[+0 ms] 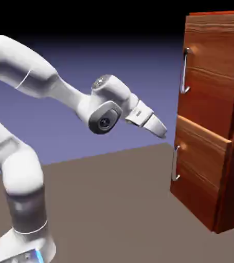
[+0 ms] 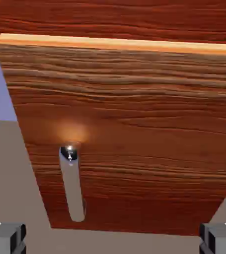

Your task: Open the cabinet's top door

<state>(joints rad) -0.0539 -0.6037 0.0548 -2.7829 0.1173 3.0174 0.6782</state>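
The cabinet [image 1: 211,118] stands on the counter [image 1: 119,205] at the right of the exterior view, tall and narrow, in reddish-brown wood grain. Its top door [image 1: 211,61] is the upper front panel, with a long upright silver handle [image 1: 184,70] near its left edge. Below it sits the lower panel [image 1: 198,164], which juts out a little in front of the top door and carries a shorter handle [image 1: 175,163].

The tool [image 1: 159,128] hangs in the air to the left of the cabinet, apart from it and touching nothing. It points right and slightly downward, at about the height of the seam between the two panels, below the long handle.

In the hand view, the two grey fingertips [image 2: 5,237] sit at the bottom corners, wide apart with nothing between them, so the tool is open. That view shows the lower panel and its short handle [image 2: 71,183].

The counter is plain grey-brown. Behind it lies a blue-violet backdrop [image 1: 103,46], darkening toward the top.
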